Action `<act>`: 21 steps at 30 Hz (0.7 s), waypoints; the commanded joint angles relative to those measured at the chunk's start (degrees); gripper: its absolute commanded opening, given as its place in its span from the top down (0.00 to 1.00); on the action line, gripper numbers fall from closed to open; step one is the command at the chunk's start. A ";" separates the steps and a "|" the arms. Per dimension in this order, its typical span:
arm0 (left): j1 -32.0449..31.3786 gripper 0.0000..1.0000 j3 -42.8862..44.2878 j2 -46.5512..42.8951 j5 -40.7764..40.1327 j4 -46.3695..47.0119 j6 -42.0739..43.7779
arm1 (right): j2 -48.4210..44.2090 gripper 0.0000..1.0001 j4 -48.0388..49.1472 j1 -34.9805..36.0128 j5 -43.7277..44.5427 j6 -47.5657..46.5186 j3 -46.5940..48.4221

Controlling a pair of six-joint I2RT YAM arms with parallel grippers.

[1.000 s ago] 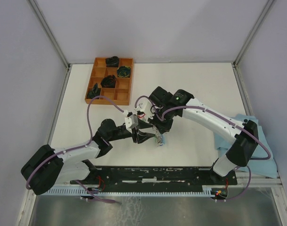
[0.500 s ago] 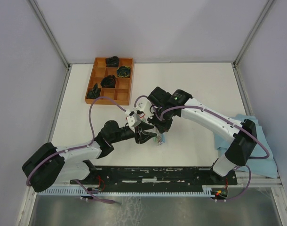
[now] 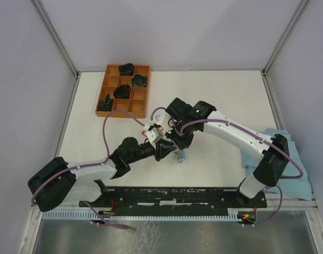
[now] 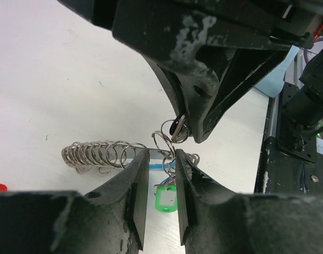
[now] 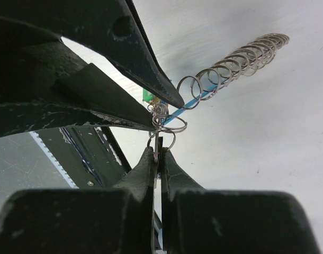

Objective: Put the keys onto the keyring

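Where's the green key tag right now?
In the left wrist view, the green tag sits low at centre, seen between the fingers of the left gripper, just below the keyring. Overhead, that spot is near the middle of the table.

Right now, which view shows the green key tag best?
The left wrist view: the green tag shows nearly whole. The right wrist view gives only a green sliver; the top view shows it too small to tell.
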 commanded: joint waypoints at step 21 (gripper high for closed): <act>-1.47 0.74 1.10 -0.71 -2.78 7.54 9.21 | -0.24 0.99 1.40 0.74 -0.17 0.66 1.57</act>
